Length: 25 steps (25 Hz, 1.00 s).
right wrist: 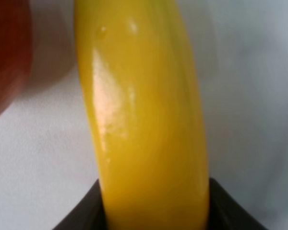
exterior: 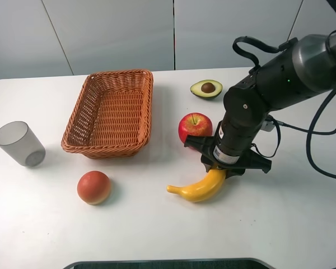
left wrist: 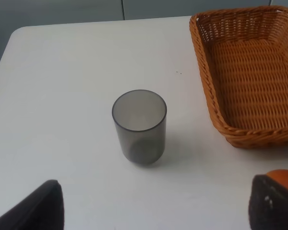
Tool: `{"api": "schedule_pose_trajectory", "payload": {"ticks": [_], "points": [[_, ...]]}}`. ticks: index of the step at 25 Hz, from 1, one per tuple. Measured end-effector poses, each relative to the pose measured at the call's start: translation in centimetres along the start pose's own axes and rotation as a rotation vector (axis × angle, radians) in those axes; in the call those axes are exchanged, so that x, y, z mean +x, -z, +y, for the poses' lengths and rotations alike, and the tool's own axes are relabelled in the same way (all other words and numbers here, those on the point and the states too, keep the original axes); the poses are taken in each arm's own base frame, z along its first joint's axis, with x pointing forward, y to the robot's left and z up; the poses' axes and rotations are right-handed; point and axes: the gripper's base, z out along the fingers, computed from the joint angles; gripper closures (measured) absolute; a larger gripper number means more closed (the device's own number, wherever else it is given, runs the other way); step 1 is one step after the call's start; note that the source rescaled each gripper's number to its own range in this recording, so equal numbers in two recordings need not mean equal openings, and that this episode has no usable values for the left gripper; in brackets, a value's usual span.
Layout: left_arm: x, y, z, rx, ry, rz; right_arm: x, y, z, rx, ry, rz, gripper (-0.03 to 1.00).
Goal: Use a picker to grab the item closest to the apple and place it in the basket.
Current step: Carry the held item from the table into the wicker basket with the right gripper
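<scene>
A yellow banana (exterior: 200,188) lies on the white table just in front of the red apple (exterior: 194,126). My right gripper (exterior: 223,171) stands over the banana's middle, beside the apple. In the right wrist view the banana (right wrist: 144,115) fills the gap between the black fingers (right wrist: 84,218), which press against both its sides, and the apple's (right wrist: 5,57) edge shows next to it. The wicker basket (exterior: 101,148) sits to the left, empty. My left gripper (left wrist: 153,211) is open, its fingers (left wrist: 38,208) wide apart over the table's left side.
A halved avocado (exterior: 206,88) lies behind the apple. A grey cup (exterior: 19,143) stands at the far left and shows in the left wrist view as the cup (left wrist: 139,125) beside the basket (left wrist: 254,81). An orange fruit (exterior: 93,187) rests in front of the basket.
</scene>
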Motion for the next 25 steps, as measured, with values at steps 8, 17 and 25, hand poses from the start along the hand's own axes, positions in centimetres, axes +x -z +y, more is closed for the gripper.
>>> {"api": "schedule_pose_trajectory", "payload": {"ticks": [8, 17, 25], "points": [[0.0, 0.0, 0.0, 0.0, 0.0, 0.0, 0.0, 0.5, 0.1, -0.014, -0.002, -0.007, 0.97], [0.0, 0.0, 0.0, 0.0, 0.0, 0.0, 0.2, 4.9, -0.8, -0.005, 0.041, -0.017, 0.97], [0.0, 0.0, 0.0, 0.0, 0.002, 0.0, 0.7, 11.1, -2.5, -0.052, 0.248, -0.072, 0.97]]}}
